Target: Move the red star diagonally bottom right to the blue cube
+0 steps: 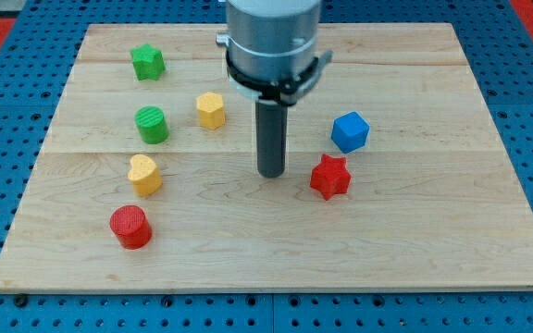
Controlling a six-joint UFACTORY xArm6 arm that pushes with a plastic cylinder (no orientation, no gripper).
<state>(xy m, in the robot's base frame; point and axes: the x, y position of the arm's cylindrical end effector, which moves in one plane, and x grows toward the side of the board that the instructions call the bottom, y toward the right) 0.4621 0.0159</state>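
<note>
The red star (329, 177) lies on the wooden board, right of the middle. The blue cube (350, 131) sits just above it and slightly to its right, a small gap between them. My tip (270, 173) is down on the board to the left of the red star, about a block's width away from it, and below-left of the blue cube. It touches no block.
A green star (147, 62), a green cylinder (152, 124), a yellow hexagonal block (211, 110), a yellow heart (143, 174) and a red cylinder (130, 227) stand on the board's left half. The wooden board (433, 240) lies on a blue pegboard.
</note>
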